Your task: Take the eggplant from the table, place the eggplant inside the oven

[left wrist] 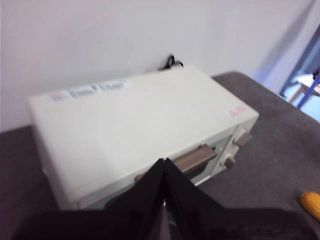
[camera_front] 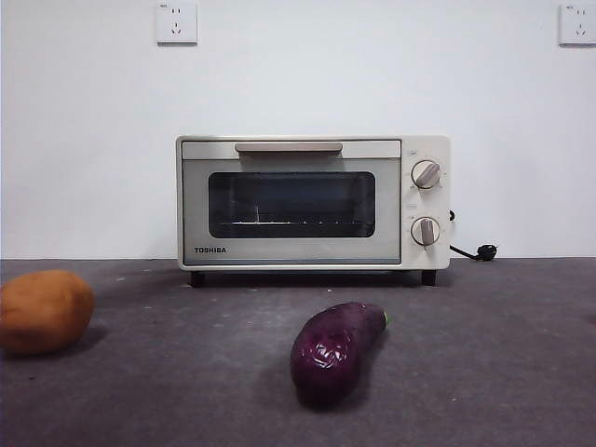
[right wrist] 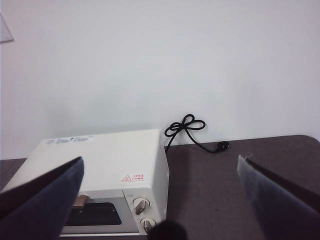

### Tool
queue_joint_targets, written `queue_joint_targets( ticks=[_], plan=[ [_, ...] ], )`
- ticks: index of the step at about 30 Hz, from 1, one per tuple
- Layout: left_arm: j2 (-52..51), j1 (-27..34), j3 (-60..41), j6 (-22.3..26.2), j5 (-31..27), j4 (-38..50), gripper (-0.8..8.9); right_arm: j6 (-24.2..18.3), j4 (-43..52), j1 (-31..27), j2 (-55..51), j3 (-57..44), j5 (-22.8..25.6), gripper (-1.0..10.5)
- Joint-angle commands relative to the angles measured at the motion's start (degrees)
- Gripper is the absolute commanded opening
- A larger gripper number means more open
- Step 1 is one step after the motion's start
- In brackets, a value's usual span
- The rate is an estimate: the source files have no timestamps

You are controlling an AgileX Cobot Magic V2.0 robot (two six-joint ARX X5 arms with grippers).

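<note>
Eggplant (camera_front: 335,351): glossy dark purple, green stem tip. Oven (camera_front: 313,202): cream-white, dark glass window, beige handle and knobs. Desk (camera_front: 503,354): matte dark grey. Potato-like lump (camera_front: 44,311): orange-brown. Power cord (right wrist: 192,132): black. Wall (camera_front: 93,121): white.

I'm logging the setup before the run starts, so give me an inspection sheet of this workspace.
Surface: table, dark grey, matte.
Job's things: eggplant lying in front of the oven; oven door shut.
Clutter: potato at the left; a yellow-orange thing at the left wrist view's edge.
End effectors: left end effector shut, short of the oven; right end effector open, high, holding nothing.
Cables: black cord with plug behind the oven.
Surroundings: white wall, two sockets.
</note>
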Motion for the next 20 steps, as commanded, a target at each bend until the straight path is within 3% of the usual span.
queue_joint_targets(
  ticks=[1, 20],
  plan=[
    [3.63, -0.96, 0.39, 0.83, 1.46, 2.67, -0.06, -0.61, -0.07, 0.00, 0.50, 0.13, -0.04, 6.7],
    [19.41, -6.29, 0.42, 0.96, 0.39, 13.90, -0.06, -1.51, -1.25, 0.00, 4.31, 0.13, -0.02, 6.6]
  ],
)
